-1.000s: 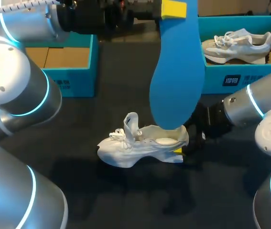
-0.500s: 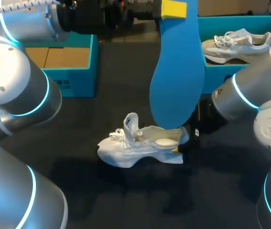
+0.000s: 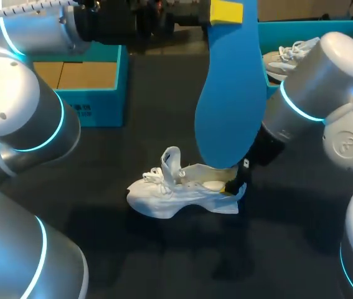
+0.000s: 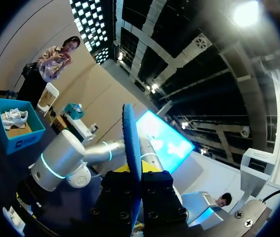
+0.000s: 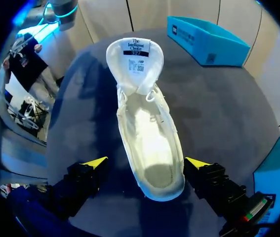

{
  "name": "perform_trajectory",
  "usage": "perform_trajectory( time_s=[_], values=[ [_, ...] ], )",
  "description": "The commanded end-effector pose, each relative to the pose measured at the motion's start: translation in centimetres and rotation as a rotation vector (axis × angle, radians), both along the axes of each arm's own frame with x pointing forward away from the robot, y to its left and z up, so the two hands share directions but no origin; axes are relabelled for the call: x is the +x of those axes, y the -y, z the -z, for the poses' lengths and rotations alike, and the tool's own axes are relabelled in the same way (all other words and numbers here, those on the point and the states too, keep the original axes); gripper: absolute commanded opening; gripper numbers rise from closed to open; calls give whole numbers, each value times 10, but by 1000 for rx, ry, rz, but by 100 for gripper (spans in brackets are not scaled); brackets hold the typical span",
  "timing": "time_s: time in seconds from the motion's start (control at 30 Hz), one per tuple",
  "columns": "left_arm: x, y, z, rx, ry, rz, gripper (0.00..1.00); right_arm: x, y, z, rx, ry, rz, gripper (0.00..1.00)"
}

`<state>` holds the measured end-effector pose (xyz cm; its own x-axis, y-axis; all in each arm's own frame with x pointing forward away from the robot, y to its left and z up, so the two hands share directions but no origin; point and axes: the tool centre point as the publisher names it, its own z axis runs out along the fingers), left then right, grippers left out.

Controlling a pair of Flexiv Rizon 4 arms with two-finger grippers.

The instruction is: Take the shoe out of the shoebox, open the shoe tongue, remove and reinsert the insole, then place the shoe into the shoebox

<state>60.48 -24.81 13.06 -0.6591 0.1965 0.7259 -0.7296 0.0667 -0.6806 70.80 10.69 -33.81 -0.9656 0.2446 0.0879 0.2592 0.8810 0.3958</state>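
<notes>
White shoe (image 3: 182, 190) stands on the table (image 3: 132, 249) near centre, toe to the left, tongue (image 3: 171, 159) pulled up. My right gripper (image 5: 145, 162) sits at its heel, fingers spread wide either side, neither touching the shoe. Blue insole (image 3: 229, 106) hangs upright over the heel opening; whether it touches the shoe I cannot tell. My left gripper (image 3: 226, 11) pinches its top end, far centre. Far left, an open shoebox (image 3: 95, 106); far right, a second shoebox (image 3: 301, 103) holding another shoe (image 3: 282, 56)
</notes>
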Motion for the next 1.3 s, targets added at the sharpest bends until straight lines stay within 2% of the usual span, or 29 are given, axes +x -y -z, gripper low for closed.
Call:
perform_trajectory(
  time_s=[0.03,0.63,1.23,1.3],
  values=[
    [0,0,1,-2,0,0,0,-3,-8,1,-278,-27,-12,100],
    [0,0,1,-2,0,0,0,3,14,-5,-329,39,-44,100],
    [0,0,1,-2,0,0,0,13,11,-5,-338,33,-102,100],
    [0,0,1,-2,0,0,0,13,11,-3,-349,26,-71,100]
  ],
)
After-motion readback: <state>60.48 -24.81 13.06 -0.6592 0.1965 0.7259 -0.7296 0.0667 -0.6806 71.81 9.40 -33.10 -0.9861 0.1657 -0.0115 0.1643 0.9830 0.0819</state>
